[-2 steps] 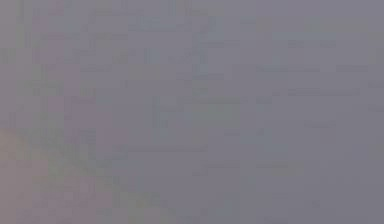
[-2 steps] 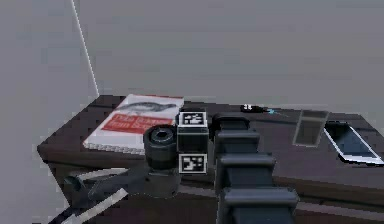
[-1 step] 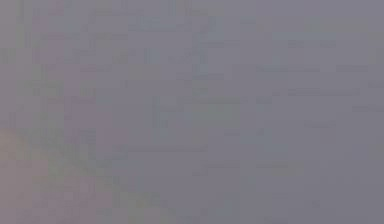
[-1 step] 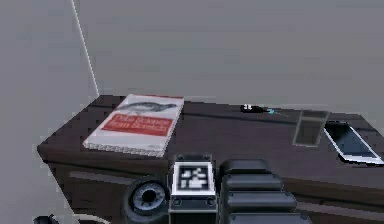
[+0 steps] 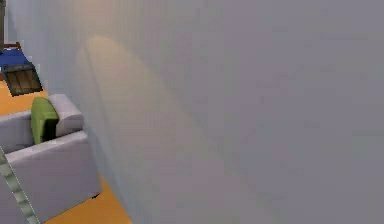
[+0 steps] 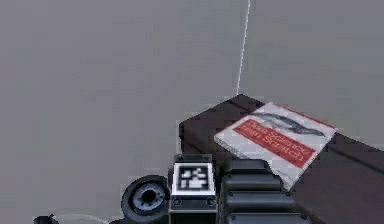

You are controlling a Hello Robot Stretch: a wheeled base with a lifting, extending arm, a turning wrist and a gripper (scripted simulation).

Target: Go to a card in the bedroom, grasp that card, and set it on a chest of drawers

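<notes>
Where the orange floor (image 5: 95,210) edged the forward view's left, a grey armchair (image 5: 50,160) with a green cushion (image 5: 43,118) stood beside a bare grey wall (image 5: 240,110). Low in the arm side view sat the gripper (image 6: 148,198); whether its jaws held anything couldn't be told. Rightward, a flat red-and-white card (image 6: 285,140) lay on a dark brown top (image 6: 215,122).

Pale grey on the wall (image 5: 240,110). Light grey for the armchair (image 5: 55,160), bright green on its cushion (image 5: 43,118) at nine o'clock. Orange floor (image 5: 95,205). Dark brown cabinet (image 6: 215,125); red-and-white cover on the booklet (image 6: 280,140) toward four o'clock. White tag (image 6: 195,180), black marks.
</notes>
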